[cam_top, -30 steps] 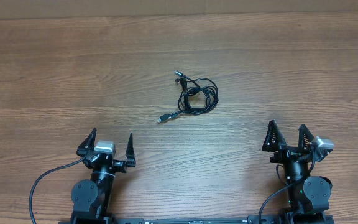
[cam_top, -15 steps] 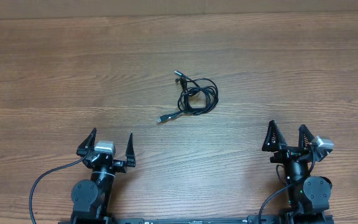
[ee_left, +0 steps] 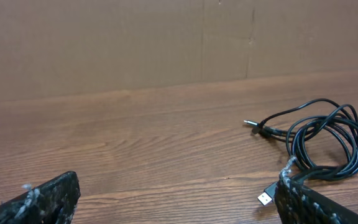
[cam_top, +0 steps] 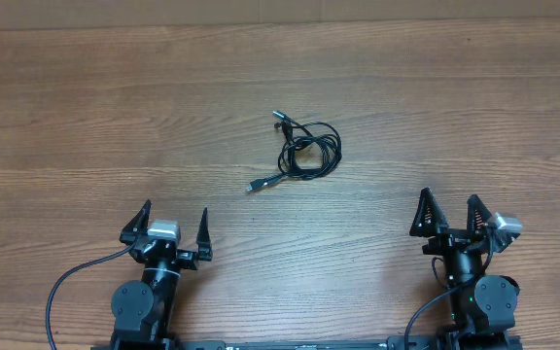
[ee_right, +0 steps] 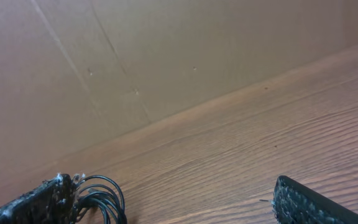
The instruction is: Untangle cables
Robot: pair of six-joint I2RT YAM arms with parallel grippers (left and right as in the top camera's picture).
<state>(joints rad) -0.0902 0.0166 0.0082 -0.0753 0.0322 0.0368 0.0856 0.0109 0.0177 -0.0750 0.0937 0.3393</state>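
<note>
— Zero cords freed, I judge: the bundle of thin black cables lies knotted on the brown wooden surface, well apart from my left pincer and right pincer, both spread wide and empty.
— What do the wrists add?
— Left wrist shows a flat silver plug and a slim pin plug; right wrist catches only a loop edge.
</note>
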